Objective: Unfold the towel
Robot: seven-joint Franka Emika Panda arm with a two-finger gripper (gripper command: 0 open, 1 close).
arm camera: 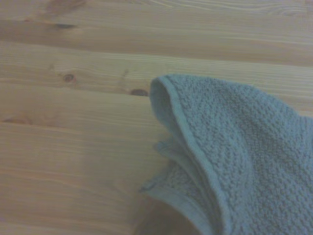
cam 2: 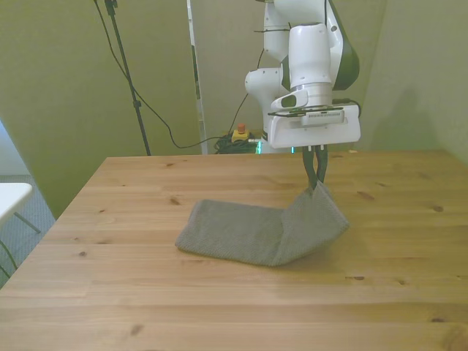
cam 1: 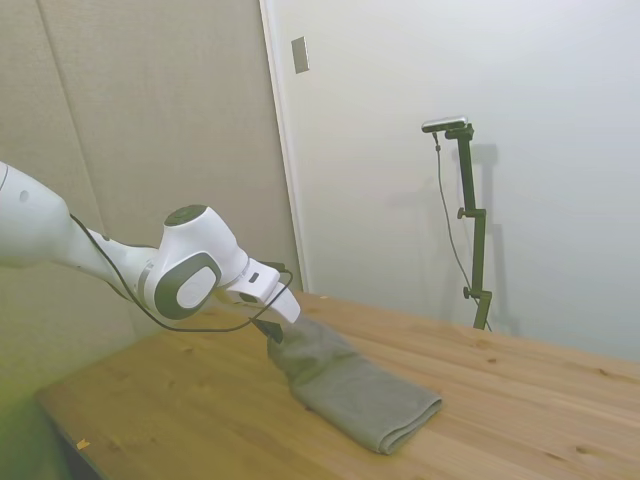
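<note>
The towel (cam 2: 256, 232) is a grey terry cloth lying folded on the wooden table (cam 2: 146, 307). My gripper (cam 2: 316, 183) is shut on its top layer at the end toward the front view's right and holds that end lifted off the table. The raised flap slopes up to the dark fingers while the other end stays flat. In the side view the gripper (cam 1: 272, 332) pinches the towel (cam 1: 365, 395) at its far-left end. The wrist view shows the towel (arm camera: 244, 152) with its hemmed edge and layers hanging over the table boards.
The table's left edge runs down the left side of the front view. Cables and a small red button box (cam 2: 239, 134) sit by the robot's base behind the table.
</note>
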